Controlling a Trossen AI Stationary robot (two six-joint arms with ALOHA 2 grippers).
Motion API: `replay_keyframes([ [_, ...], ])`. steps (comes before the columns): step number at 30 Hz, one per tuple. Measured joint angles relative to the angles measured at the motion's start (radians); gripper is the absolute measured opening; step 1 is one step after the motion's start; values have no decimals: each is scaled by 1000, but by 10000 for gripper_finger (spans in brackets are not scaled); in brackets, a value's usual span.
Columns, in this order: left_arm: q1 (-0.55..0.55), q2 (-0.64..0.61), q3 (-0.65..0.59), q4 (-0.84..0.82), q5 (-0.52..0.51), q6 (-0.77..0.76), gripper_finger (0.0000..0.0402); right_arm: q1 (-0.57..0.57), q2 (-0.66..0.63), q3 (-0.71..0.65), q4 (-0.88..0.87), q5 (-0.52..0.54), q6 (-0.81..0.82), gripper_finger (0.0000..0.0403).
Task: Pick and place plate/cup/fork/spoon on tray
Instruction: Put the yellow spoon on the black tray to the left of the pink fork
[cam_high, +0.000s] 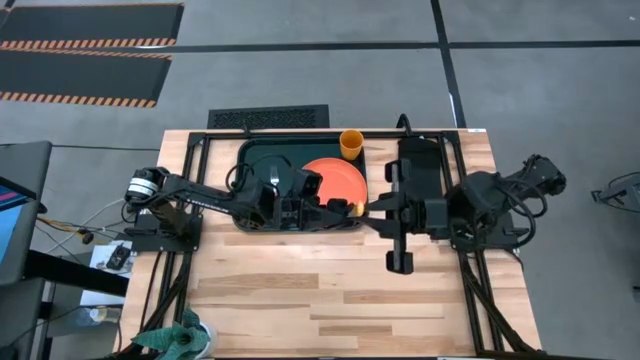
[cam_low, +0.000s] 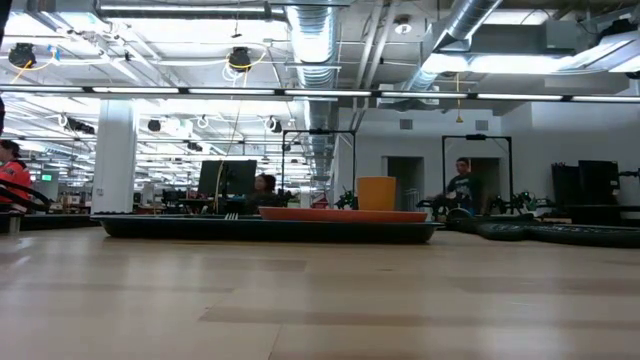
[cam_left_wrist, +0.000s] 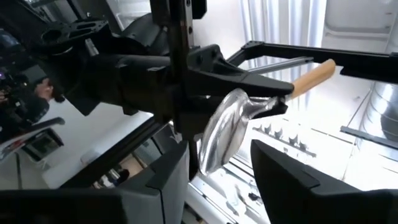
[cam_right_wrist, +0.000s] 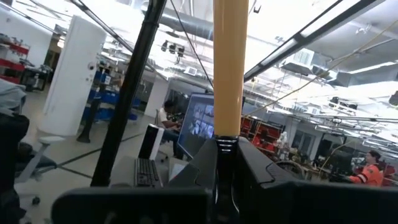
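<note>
The spoon (cam_left_wrist: 227, 134), with a silver bowl and a yellow-orange handle (cam_right_wrist: 229, 62), is held in the air over the tray's right edge by my shut right gripper (cam_high: 368, 207). My left gripper (cam_high: 328, 207) is open. Its two fingers (cam_left_wrist: 168, 180) stand on either side of the bowl's tip; I cannot tell whether they touch it. The orange-red plate (cam_high: 340, 178) lies flat in the dark green tray (cam_high: 250, 150). The orange-yellow cup (cam_high: 351, 144) stands upright at the tray's far right corner. The fork lies in the tray, left of the plate. Neither gripper shows in the low view. My right gripper pinches the spoon's neck (cam_left_wrist: 273, 102) between its two fingers, where the metal meets the yellow handle. The fingers come about level from the table's right side and lie across the spoon. The spoon is lifted clear, its handle rising above the fingers (cam_right_wrist: 227, 142) and its bowl hanging below them.
In the low view the tray (cam_low: 270, 230), the plate (cam_low: 340, 214) and the cup (cam_low: 376, 192) show across the table. A dark low thing (cam_low: 540, 233) lies right of the tray. The near half of the wooden table (cam_high: 330, 300) is bare. People sit in the room behind.
</note>
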Motion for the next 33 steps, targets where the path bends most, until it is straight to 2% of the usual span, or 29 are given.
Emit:
replay_keyframes([
  [16, 3, 0, 0, -14, 1, 24, 82, -14, 1, 0, -25, -29, 49, 42],
  [24, 4, 0, 0, -10, 1, 45, 15, -13, 0, 0, -21, -29, 49, 42],
  [27, 3, -1, 0, -6, 2, 45, 5, -13, -2, 0, -20, -29, 82, 43],
  [30, 3, -1, 0, -6, 2, 45, 3, -18, -2, 1, -26, -28, 116, 55],
  [33, 8, -1, -1, -11, 1, 44, 2, -18, -7, 1, -46, -16, 125, 83],
])
